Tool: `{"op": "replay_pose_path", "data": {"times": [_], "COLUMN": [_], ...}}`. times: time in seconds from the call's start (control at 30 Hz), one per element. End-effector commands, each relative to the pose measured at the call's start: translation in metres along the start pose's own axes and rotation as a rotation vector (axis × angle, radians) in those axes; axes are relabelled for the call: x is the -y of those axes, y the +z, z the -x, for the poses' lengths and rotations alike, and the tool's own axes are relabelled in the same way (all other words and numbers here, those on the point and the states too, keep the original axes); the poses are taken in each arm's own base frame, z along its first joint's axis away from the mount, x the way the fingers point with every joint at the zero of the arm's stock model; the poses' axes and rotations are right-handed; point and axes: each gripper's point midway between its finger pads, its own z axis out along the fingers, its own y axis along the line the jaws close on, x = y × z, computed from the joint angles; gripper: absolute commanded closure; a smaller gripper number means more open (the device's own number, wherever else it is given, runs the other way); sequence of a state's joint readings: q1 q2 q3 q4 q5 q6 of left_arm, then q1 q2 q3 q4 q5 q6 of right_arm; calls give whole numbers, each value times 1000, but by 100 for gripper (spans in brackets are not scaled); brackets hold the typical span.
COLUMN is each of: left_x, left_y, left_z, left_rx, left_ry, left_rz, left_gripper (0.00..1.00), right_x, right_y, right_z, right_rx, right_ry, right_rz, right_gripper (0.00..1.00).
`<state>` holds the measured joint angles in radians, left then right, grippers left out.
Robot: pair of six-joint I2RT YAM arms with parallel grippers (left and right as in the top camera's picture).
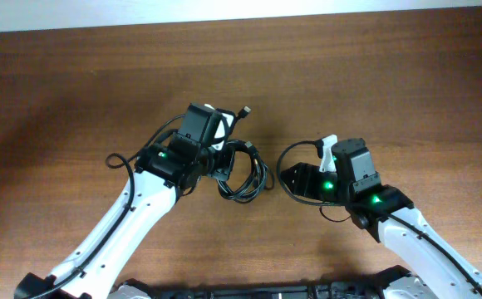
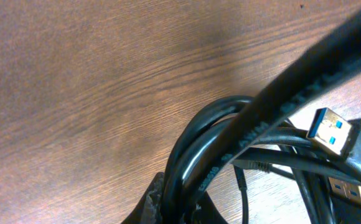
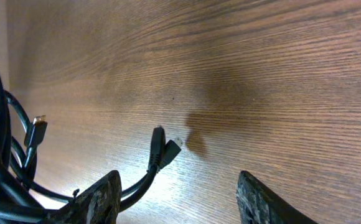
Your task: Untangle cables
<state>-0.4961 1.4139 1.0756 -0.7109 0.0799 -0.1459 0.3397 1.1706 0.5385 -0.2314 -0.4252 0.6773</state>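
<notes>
The cables (image 1: 248, 173) hang as a tangle of thin black loops over the table's middle. One plug end (image 1: 243, 110) sticks out behind the left arm. My left gripper (image 1: 223, 162) is at the tangle's left side. In the left wrist view it (image 2: 190, 208) is shut on a bundle of black cords (image 2: 199, 143), with a blue USB plug (image 2: 331, 132) close by. My right gripper (image 1: 295, 178) is open just right of the tangle. In the right wrist view it (image 3: 177, 193) is empty, with a cable end (image 3: 162, 149) by its left finger and the tangle (image 3: 0, 162) at far left.
The table (image 1: 391, 83) is brown wood. A thin black loop (image 1: 295, 149) curves over my right gripper. The left arm's own wire (image 1: 120, 159) loops out at its left. A gold-tipped plug (image 3: 38, 129) hangs in the tangle in the right wrist view.
</notes>
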Motion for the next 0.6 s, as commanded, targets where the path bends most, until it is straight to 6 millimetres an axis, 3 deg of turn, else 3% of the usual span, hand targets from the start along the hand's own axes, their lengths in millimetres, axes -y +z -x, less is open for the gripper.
{"op": "replay_pose_path", "data": {"times": [0.0, 0.03, 0.13, 0.23, 0.37, 0.4, 0.57], "left_x": [5, 5, 5, 6, 8, 8, 8], "left_y": [-5, -5, -5, -5, -5, -5, -5], "left_z": [6, 6, 6, 6, 5, 5, 6], "left_rx": [17, 18, 17, 17, 19, 20, 22], "left_ry": [77, 77, 100, 113, 214, 254, 322], "left_rz": [-27, -27, -27, -33, -41, -40, -40], "left_gripper": [100, 100, 100, 100, 100, 100, 100], "right_x": [-5, -6, -15, -22, -32, -35, -57], "right_y": [-2, -2, -3, -3, -4, -5, -11], "right_z": [5, 6, 16, 21, 12, 9, -13], "right_rx": [14, 18, 63, 80, 36, 21, -66], "right_ry": [-109, -115, -158, -172, -178, -190, -369], "right_rz": [24, 28, 59, 86, 149, 169, 325], "right_gripper": [41, 35, 27, 23, 21, 16, 15]}}
